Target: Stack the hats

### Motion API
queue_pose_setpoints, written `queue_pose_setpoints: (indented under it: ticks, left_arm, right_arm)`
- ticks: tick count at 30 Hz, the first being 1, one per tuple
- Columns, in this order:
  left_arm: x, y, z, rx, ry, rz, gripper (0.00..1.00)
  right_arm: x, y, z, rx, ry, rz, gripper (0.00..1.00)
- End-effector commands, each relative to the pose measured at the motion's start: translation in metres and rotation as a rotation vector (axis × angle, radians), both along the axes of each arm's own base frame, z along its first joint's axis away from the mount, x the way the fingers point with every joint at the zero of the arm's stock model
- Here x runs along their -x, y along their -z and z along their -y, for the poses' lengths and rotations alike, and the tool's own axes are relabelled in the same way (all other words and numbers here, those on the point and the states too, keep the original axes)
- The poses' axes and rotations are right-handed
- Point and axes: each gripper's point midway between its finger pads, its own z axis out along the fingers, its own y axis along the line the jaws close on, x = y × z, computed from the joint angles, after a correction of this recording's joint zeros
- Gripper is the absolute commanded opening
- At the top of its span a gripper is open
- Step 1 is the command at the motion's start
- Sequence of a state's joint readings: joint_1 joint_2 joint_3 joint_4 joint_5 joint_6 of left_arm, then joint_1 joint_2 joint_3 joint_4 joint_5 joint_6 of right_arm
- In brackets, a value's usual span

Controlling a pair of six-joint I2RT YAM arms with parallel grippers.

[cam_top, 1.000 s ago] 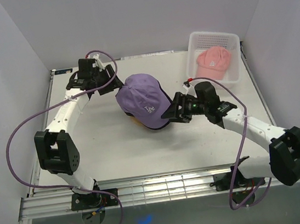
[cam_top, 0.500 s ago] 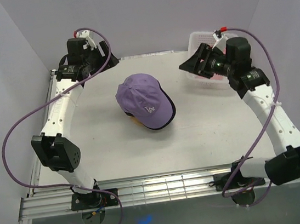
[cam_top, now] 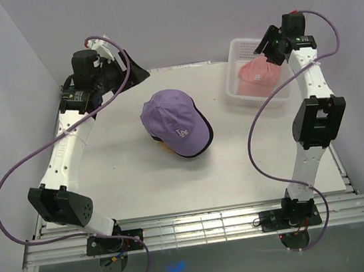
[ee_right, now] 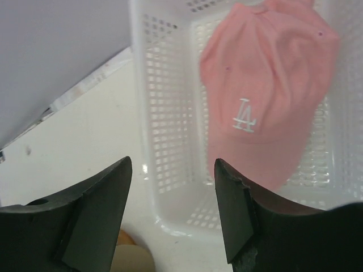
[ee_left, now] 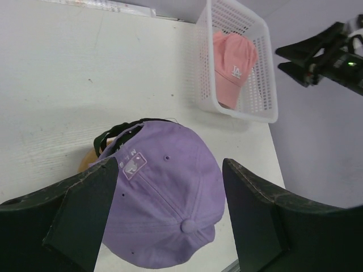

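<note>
A lavender hat (cam_top: 172, 125) tops a pile in the middle of the table, also in the left wrist view (ee_left: 164, 209). A dark hat's edge (ee_left: 110, 136) peeks from under it. A pink hat (cam_top: 258, 75) (ee_right: 266, 113) lies in the white basket (cam_top: 233, 89) at the back right. My left gripper (cam_top: 136, 71) (ee_left: 170, 164) hangs open and empty, high above the table's back left, looking down on the pile. My right gripper (cam_top: 264, 46) (ee_right: 173, 164) is open and empty, raised over the basket's near-left side.
A wooden stand (cam_top: 166, 150) (ee_left: 85, 161) shows under the pile's near edge. The basket rim (ee_right: 142, 113) sits close to the right wall. Walls close in the table at the back and both sides. The right gripper (ee_left: 303, 56) shows in the left wrist view.
Both arms have pulled away from the lavender hat: the left rose toward the back left, the right swung from the brim up to the basket. The hat stays put.
</note>
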State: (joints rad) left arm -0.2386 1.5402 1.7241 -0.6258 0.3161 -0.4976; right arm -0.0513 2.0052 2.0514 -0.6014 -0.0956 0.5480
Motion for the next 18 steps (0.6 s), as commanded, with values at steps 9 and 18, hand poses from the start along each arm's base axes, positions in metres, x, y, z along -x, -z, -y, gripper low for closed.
queue_pose_setpoints:
  ticks: [9,18]
  left_arm:
    - [0.018,-0.011,0.021,0.022,0.083,0.032,0.84]
    - [0.014,-0.004,0.027,0.005,0.090,0.026,0.84]
  right_arm:
    - [-0.020,0.102,0.055,0.217,0.110,-0.206,0.69]
    - [-0.048,0.125,0.067,0.221,0.124,-0.184,0.57]
